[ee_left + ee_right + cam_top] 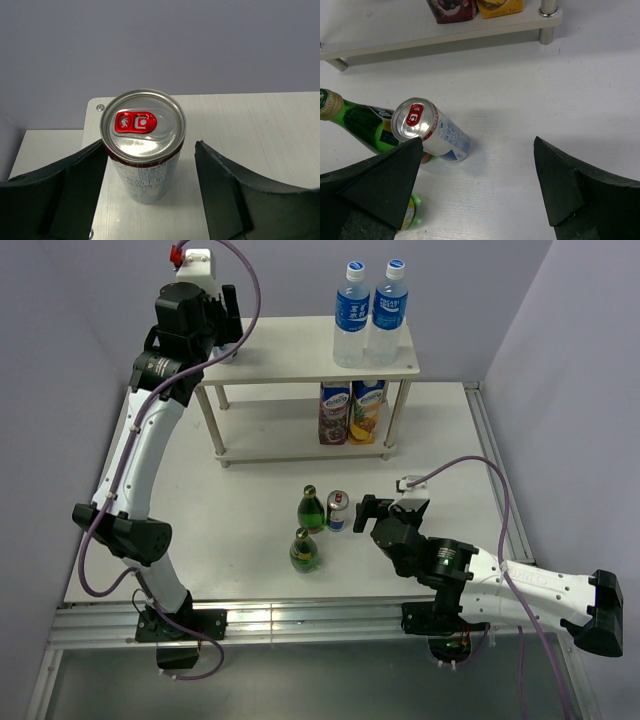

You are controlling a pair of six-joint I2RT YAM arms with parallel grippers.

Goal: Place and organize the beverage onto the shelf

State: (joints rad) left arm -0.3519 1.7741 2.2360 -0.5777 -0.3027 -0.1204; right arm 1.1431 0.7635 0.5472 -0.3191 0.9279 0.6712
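Left gripper point(149, 150) first: its two black wedge-shaped fingers point(75, 185) stand apart on either side of a slim silver aluminium can with a red pull tab point(142, 132). In the wrist view, the finger on the left looks like it's touching the can's side. The other one has a clear gap, so nothing is squeezing it. That can stands upright on the top board of the two-tier shelf point(250, 130), at the board's left end, close to a corner screw point(100, 107). The boards are pale, matte wood-grain rectangles on thin white round legs.

At the right end of the same top board there are two clear plastic bottles with blue labels point(352, 315), upright and side by side. On the lower board right under them are a purple cardboard juice carton point(335, 412) and a yellow-orange juice carton point(368, 410), pressed together.

Right gripper point(477, 145) sits low over the smooth white table point(580, 90) in front of the shelf, with its jaws spread wide and holding nothing. Just beside the finger on the left of its wrist view stands a second silver can with a red tab point(427, 131). A green glass bottle point(311, 508) is right next to that can, and a second green glass bottle point(304, 550) is a bit nearer the arm bases.
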